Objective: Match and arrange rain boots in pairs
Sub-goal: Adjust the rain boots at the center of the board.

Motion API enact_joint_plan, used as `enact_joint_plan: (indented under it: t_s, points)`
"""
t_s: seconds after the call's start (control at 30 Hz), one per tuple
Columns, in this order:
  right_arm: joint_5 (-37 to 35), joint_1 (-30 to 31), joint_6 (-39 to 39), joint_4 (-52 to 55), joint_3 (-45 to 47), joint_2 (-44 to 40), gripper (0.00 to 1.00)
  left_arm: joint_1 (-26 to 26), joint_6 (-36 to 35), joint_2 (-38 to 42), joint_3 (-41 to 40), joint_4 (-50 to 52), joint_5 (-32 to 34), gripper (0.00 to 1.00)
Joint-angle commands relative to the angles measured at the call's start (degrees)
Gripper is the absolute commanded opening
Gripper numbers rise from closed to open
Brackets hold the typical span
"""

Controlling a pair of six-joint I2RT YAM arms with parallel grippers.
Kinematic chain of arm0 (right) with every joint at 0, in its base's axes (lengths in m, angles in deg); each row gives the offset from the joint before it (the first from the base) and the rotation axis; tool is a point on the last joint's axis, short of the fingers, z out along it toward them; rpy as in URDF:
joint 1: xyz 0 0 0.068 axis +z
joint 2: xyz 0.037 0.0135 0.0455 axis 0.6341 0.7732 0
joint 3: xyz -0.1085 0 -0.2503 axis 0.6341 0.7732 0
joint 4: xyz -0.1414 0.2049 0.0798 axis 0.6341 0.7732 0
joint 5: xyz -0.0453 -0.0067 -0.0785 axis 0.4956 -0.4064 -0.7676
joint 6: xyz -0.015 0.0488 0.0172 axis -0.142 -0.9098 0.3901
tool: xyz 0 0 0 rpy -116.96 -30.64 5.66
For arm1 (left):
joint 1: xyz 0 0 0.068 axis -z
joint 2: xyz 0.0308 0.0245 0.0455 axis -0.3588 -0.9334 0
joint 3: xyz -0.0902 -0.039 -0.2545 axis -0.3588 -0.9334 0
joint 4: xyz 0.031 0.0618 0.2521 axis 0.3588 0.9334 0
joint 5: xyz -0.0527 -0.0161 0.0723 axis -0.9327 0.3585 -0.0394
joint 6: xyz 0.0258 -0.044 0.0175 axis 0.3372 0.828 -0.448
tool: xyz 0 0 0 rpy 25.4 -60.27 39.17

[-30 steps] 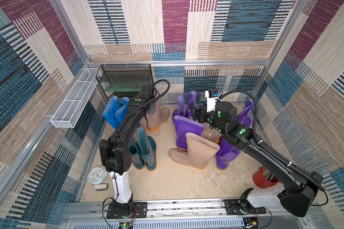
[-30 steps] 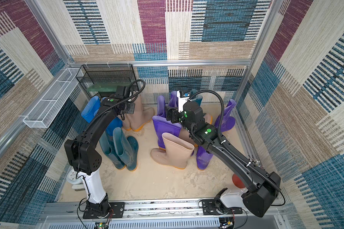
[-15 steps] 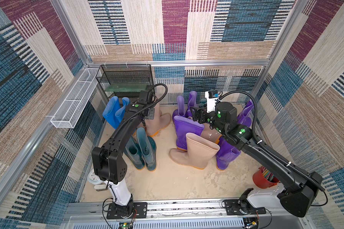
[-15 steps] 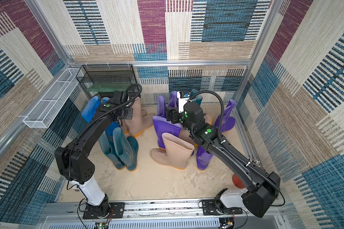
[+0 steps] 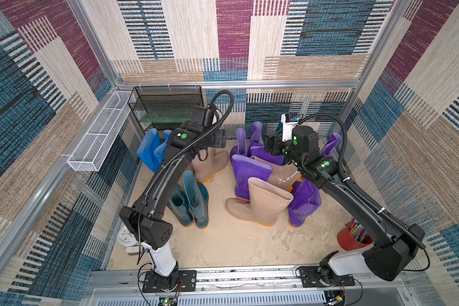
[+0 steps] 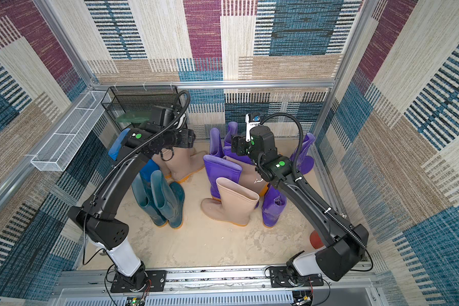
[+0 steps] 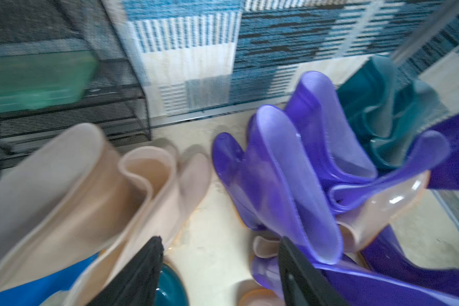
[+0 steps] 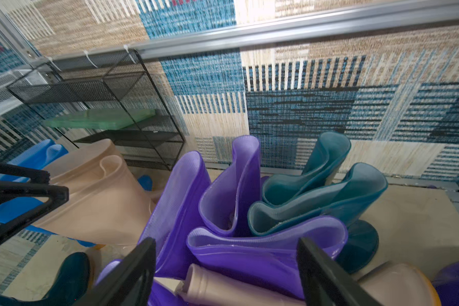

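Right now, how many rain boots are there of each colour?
Purple boots: 6
Beige-pink boots: 4
Dark teal boots: 4
Bright blue boots: 2
Total: 16 that show. They are crowded together, so another could be hidden.

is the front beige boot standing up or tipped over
Upright: the front beige boot stands on its orange sole, opening facing up.

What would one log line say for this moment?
left tool: open, empty, by beige boots | right tool: open, empty, above purple boots | teal pair: upright
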Motion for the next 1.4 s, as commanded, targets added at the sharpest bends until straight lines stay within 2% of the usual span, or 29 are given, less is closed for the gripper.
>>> enact_joint_plan:
  t_s: [0.0, 0.13, 0.2, 0.27, 0.3, 0.33, 0.43, 0.5, 0.67, 0.73, 0.87, 1.1, 1.23, 1.27, 1.3, 1.37]
  points:
    - [1.58, -1.21, -0.53, 0.61, -0.4, 0.55, 0.88, 3.12, 2.98, -4.35, 2.54, 2.76, -3.2, 0.76]
    - [2.36, -1.88, -0.33, 1.42, 0.01, 1.18, 0.91, 4.61, 5.31, -10.37, 4.95, 2.68, -3.72, 0.83]
    - [1.94, -2.11, -0.42, 2.11, 0.18, 1.24, 0.91, 5.14, 5.39, -13.06, 5.95, 3.08, -1.4, 0.83]
    - [1.96, -2.41, -0.64, 2.45, 0.64, 0.87, 0.91, 5.26, 5.56, -14.92, 6.73, 3.83, 0.23, 0.78]
    - [1.96, -2.55, -0.6, 2.38, 0.97, 0.6, 0.91, 5.26, 5.83, -15.45, 6.59, 3.95, 1.81, 0.73]
    - [1.97, -2.69, -0.64, 2.45, 1.17, 0.33, 0.91, 5.26, 5.76, -15.75, 6.37, 3.74, 2.43, 0.61]
    - [2.21, -3.17, -0.72, 2.09, 1.49, 0.11, 0.91, 5.18, 3.49, -16.83, 7.43, 2.27, 5.02, 0.17]
    - [2.43, -3.5, -0.65, 2.1, 1.09, 0.55, 0.91, 4.85, 0.87, -18.47, 10.03, 1.74, 8.28, 0.0]
    - [2.94, -3.79, -0.38, 2.93, -0.6, 2.38, 0.91, 2.39, -5.56, -25.78, 22.42, 4.67, 11.01, 0.0]
    - [3.07, -3.93, -0.29, 3.19, -0.91, 2.59, 0.9, 1.89, -8.52, -27.56, 25.55, 5.25, 14.6, 0.0]
    - [3.62, -3.9, -0.37, 3.44, -1.22, 2.5, 0.9, 0.17, -12.24, -27.84, 24.55, 4.3, 16.66, 0.0]
    - [4.95, -3.54, -0.73, 3.25, -1.54, 3.21, 0.91, -0.83, -8.76, -24.82, 19.17, 4.43, 9.92, 0.0]
    - [4.87, -2.93, -0.47, 3.41, -3.42, 4.98, 0.93, -0.81, -7.2, -21.97, 15.62, 5.4, 10.73, 0.0]
    - [4.87, -2.82, -0.31, 3.69, -4.48, 5.85, 0.93, -0.81, -7.31, -21.3, 15.0, 5.29, 10.66, 0.05]
    - [4.79, -2.57, -0.06, 4.15, -5.75, 7.35, 0.93, -0.77, -7.33, -20.7, 14.53, 5.36, 10.28, 0.16]
    - [4.35, -2.13, 0.23, 4.45, -8.98, 10.4, 0.94, -0.81, -6.76, -19.58, 14.39, 5.92, 8.32, 0.5]
